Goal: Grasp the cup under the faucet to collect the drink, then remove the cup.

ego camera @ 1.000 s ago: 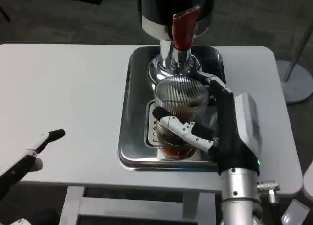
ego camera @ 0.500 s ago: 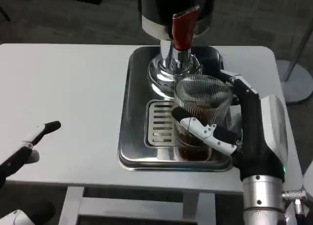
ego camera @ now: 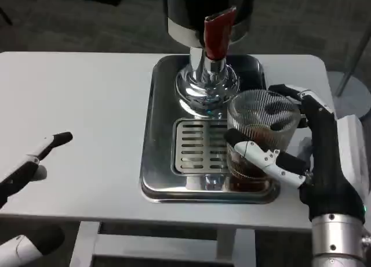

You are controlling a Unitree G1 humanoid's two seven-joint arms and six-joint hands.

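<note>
Glass is what you are carrying, and it is partly full of dark drink, so a spill is your main worry from here. Going left to right: your left hand is raised in the air near the table's front left corner, well apart from everything, one dark-tipped finger stretched forward; I cannot tell how its other fingers lie, and it holds nothing. At the middle, the steel tray sits toward the table's back edge, with the slotted grate and the dispenser's red tap above it. The cup is at the tray's front right corner, off the grate and clear of the tap. Your right hand wraps it from the right: one finger crosses the front of the glass low down, others curl around its far side near the rim. The forearm rises from the table's front right edge. I judge that a jerk or tilt would slosh the drink, and dragging low could catch the tray's raised lip.
</note>
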